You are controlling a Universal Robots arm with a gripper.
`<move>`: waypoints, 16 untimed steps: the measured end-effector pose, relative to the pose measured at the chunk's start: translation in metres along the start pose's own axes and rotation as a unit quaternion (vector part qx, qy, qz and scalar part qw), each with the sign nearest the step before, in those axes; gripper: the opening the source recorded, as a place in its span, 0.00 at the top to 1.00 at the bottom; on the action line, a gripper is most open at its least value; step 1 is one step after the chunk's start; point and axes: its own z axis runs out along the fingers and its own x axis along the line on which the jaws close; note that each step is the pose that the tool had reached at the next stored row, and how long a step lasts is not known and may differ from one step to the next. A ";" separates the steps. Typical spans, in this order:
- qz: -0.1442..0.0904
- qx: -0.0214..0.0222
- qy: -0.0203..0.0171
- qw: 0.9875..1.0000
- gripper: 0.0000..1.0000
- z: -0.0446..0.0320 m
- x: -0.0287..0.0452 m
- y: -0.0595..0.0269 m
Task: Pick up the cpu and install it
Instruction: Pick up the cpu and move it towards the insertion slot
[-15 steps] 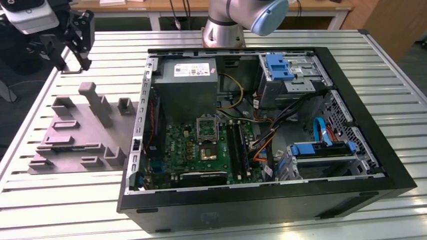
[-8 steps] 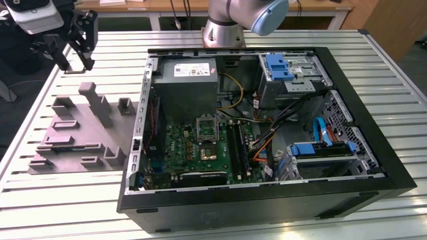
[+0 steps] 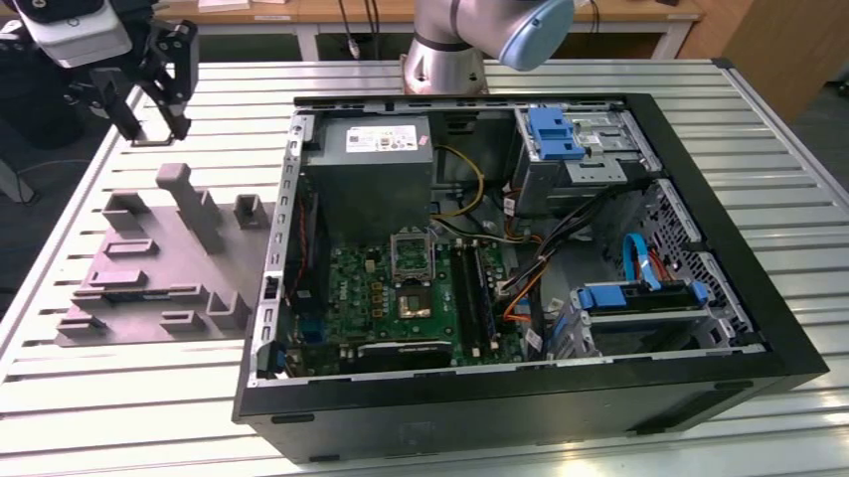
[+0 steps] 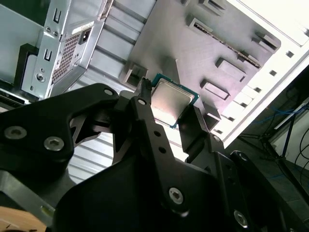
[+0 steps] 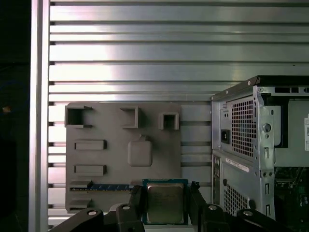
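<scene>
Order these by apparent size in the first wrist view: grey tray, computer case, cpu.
1-2. grey tray and computer case: look alike, so unranked; the case runs out of frame.
3. cpu: clearly smallest.

Free room: open air above the surface (image 3: 769,149) and grey tray (image 3: 166,260), where the claw (image 3: 155,127) hangs, cpu (image 5: 165,203) clamped. Obstructions: tray's upright blocks (image 3: 193,204); case wall (image 3: 284,199); power supply (image 3: 378,164) and cables (image 3: 551,238) crowding the socket (image 3: 412,256).
</scene>
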 end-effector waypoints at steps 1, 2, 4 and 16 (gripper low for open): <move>0.000 0.000 0.000 1.000 0.53 0.0001 -0.0020 0.0000; 0.000 0.000 0.000 1.000 0.53 0.0002 -0.0042 0.0001; 0.000 0.000 0.000 1.000 0.53 0.0003 -0.0082 0.0001; 0.000 0.000 -0.001 1.000 0.53 0.0011 -0.0322 0.0006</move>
